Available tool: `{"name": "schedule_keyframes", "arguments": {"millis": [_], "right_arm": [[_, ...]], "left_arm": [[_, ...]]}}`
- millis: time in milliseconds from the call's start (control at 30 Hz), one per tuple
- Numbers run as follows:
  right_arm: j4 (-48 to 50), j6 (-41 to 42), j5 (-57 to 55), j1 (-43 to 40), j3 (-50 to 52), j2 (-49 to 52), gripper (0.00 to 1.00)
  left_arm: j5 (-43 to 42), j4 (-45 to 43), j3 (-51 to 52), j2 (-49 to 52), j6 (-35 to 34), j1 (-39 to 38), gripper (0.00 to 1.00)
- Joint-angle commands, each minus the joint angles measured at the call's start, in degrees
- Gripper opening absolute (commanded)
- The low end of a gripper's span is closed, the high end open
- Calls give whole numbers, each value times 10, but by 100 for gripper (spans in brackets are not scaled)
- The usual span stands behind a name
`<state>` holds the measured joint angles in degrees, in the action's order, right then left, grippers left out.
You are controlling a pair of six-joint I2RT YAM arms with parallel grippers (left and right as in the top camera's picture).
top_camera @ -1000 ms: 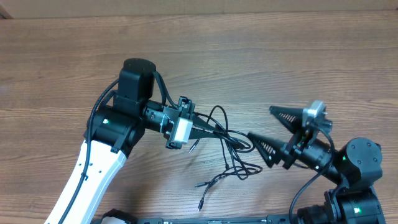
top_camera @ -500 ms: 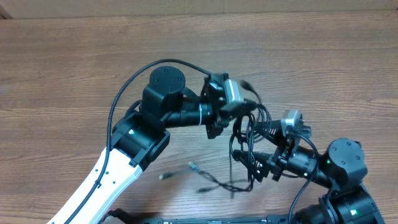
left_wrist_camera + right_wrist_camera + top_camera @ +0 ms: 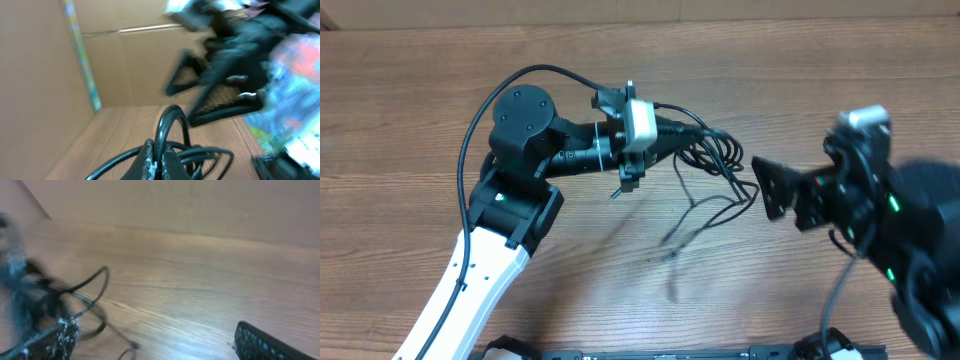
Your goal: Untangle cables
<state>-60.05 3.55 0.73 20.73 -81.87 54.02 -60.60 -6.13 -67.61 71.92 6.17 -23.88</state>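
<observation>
The cables (image 3: 716, 157) are thin black cords in a tangled bundle, hanging from my left gripper (image 3: 675, 130) above the wooden table (image 3: 440, 90). In the left wrist view the left gripper (image 3: 161, 161) is shut on one cable loop (image 3: 167, 122), with more strands curling behind it. Loose strands (image 3: 705, 212) trail down, blurred. My right gripper (image 3: 782, 190) stands open just right of the bundle, its jaws wide apart and nothing between them. In the right wrist view the right gripper (image 3: 157, 347) is open and the cables (image 3: 90, 292) lie to its left, near the left finger (image 3: 47, 340).
Cardboard walls (image 3: 130, 60) border the table at the back. The left arm (image 3: 510, 200) reaches in from the lower left and the right arm (image 3: 910, 230) fills the right side, raised close to the overhead camera.
My left gripper swept right with the bundle, then drew back left and up. The right arm rose and pulled away to the right, its gripper still open.
</observation>
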Motion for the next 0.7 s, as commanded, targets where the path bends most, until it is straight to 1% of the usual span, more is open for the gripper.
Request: {"name": "schedule_keyframes", "arguments": {"millis": [0, 33, 67, 100, 133, 167, 233, 267, 367, 400, 433, 467, 500, 533, 600, 633, 667], "right_arm": [[-5, -84, -7, 2, -62, 85, 98], [-3, -86, -4, 2, -68, 100, 99], [2, -86, -4, 2, -70, 110, 99], [7, -86, -4, 2, -70, 112, 99], [12, -86, 4, 2, -70, 109, 99], [14, -104, 32, 2, -70, 103, 99], [0, -208, 156, 2, -70, 85, 99], [-15, -259, 196, 2, -70, 76, 99], [-46, -342, 221, 2, -70, 64, 99], [-54, -380, 221, 2, -70, 59, 99], [-52, -395, 222, 2, -70, 57, 99], [-51, -438, 235, 2, -70, 57, 99], [-50, -465, 243, 2, -70, 57, 99], [-46, -513, 272, 2, -70, 57, 99], [-43, -557, 310, 2, -70, 58, 96], [-36, -581, 347, 2, -70, 58, 96], [-27, -581, 361, 2, -70, 58, 96]], "left_arm": [[-137, -8, -8, -5, 126, 3, 4], [-208, -8, -8, -5, 191, 3, 4], [-266, -8, -8, -5, 239, 8, 4], [-290, -8, -8, -5, 250, 15, 4], [-300, -8, -8, -5, 250, 22, 4], [-300, -6, -8, -5, 247, 33, 4], [-300, -19, -8, -5, 249, 40, 4], [-300, -26, -8, -5, 249, 39, 4], [-300, -43, -8, -5, 241, 39, 4], [-299, -65, -8, -5, 216, 39, 4], [-299, -82, -8, -5, 195, 38, 4], [-299, -100, -8, -5, 176, 34, 4], [-299, -111, -8, -5, 166, 30, 4], [-299, -120, -8, -5, 160, 20, 4], [-299, -121, -8, -5, 161, 5, 4], [-299, -121, -8, -5, 160, -10, 4], [-299, -121, -8, -5, 160, -14, 4]]}}
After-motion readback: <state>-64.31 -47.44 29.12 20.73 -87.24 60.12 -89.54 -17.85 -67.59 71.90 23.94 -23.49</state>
